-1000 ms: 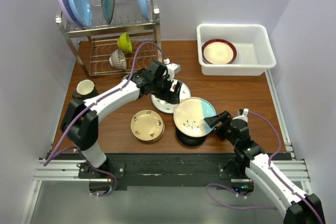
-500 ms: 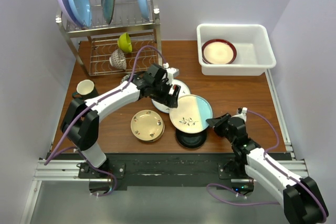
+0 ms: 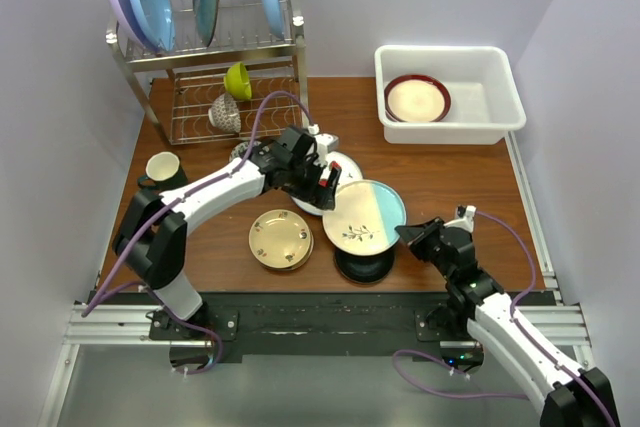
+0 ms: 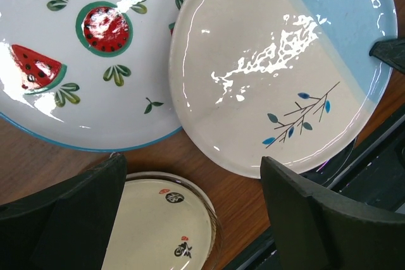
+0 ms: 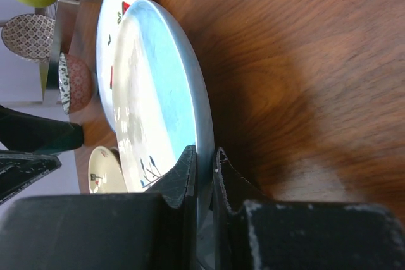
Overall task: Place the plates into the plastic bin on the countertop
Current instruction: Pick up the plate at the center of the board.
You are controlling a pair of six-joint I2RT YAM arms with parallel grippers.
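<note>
right gripper: clenched on the teal near-right rim of the cream-and-teal plate, one finger on each face of the edge in the right wrist view.
cream-and-teal plate: near the front middle of the countertop, over the black plate and overlapping the edge of the watermelon plate; lifted or resting, cannot tell.
left gripper: released, jaws wide, grasping nothing, above the seam between watermelon plate and cream-and-teal plate.
gold-tan plate: stacked on another plate, left of the black plate, near but apart.
maroon-rimmed plate: lying in the left half of the plastic bin.
plastic bin: at the far right corner of the countertop, well apart from both grippers.
</note>
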